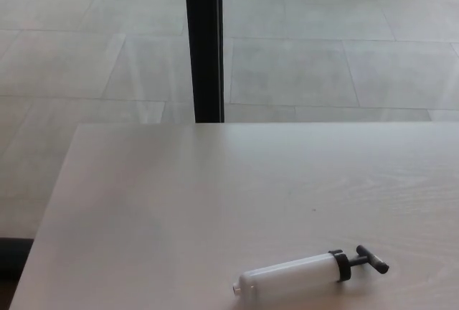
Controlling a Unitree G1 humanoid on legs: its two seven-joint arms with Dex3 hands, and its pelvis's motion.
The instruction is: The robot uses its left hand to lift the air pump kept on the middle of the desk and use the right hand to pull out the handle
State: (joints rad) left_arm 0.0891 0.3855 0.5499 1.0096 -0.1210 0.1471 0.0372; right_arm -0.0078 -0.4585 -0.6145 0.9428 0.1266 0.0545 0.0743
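A white air pump (pixel 290 275) lies on its side on the pale desk (pixel 179 209), near the front edge and right of centre. Its nozzle end points left. At its right end a black collar and a black T-shaped handle (pixel 371 259) sit close against the body. Neither of my hands shows in the head view.
A black vertical post (pixel 204 43) stands behind the desk's far edge, over a tiled floor (pixel 337 59). The desk's left edge runs diagonally down to the lower left. A dark object (pixel 13 256) lies on the floor past that left edge.
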